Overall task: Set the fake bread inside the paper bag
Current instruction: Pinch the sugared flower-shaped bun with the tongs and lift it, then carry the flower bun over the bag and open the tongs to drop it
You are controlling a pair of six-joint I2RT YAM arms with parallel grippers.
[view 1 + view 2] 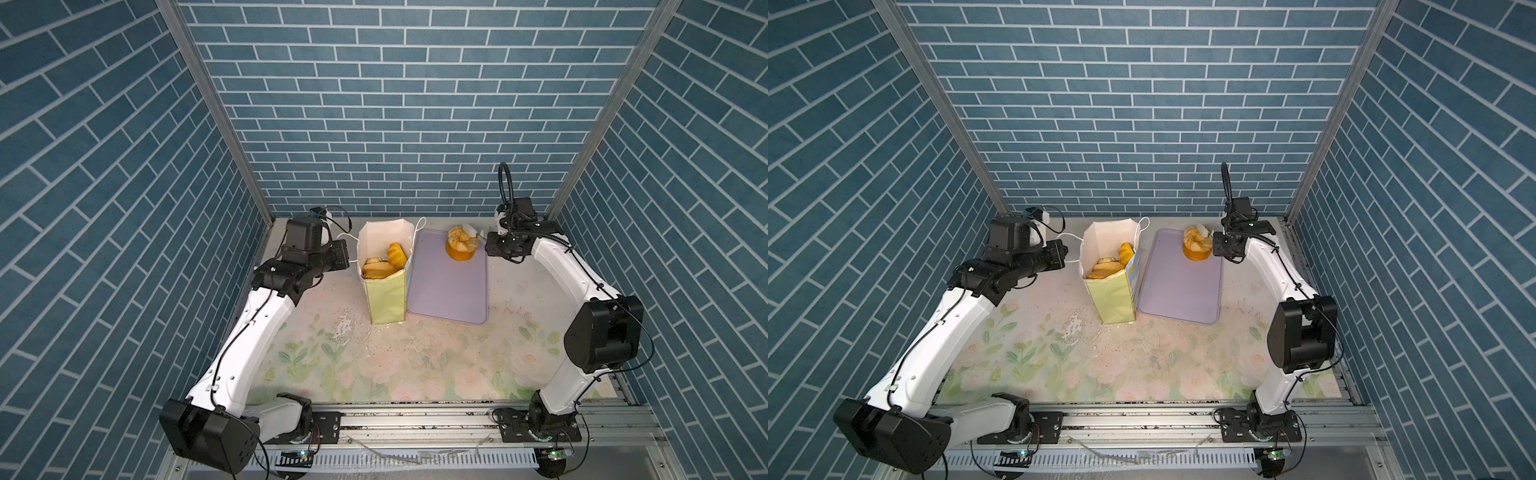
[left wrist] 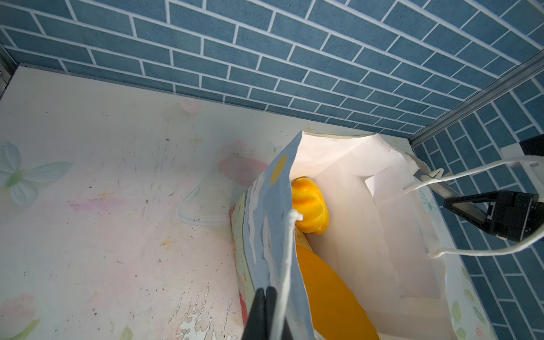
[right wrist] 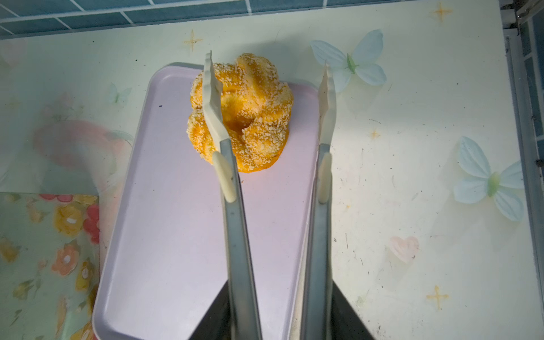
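The paper bag (image 1: 384, 299) (image 1: 1111, 299) stands open at the back of the table, with several golden pieces of fake bread (image 1: 384, 262) (image 1: 1113, 259) (image 2: 310, 206) inside. My left gripper (image 1: 343, 255) (image 2: 266, 294) is shut at the bag's left rim (image 2: 270, 206), and the white cord handle (image 2: 287, 250) runs taut into it. One sugar-crusted twisted ring (image 1: 460, 245) (image 1: 1197, 245) (image 3: 250, 117) sits on the far end of the lavender tray (image 1: 446, 286) (image 3: 176, 220). My right gripper (image 1: 496, 247) (image 3: 279, 318) grips metal tongs (image 3: 235, 235). Their white tips are spread, one over the ring and one beside it.
The tray lies directly right of the bag, almost touching it. The back wall is close behind both. Peeled patches and crumbs mark the floral table cover (image 1: 345, 332) in front of the bag. The bag's other cord handle (image 2: 471, 173) loops away from its far rim.
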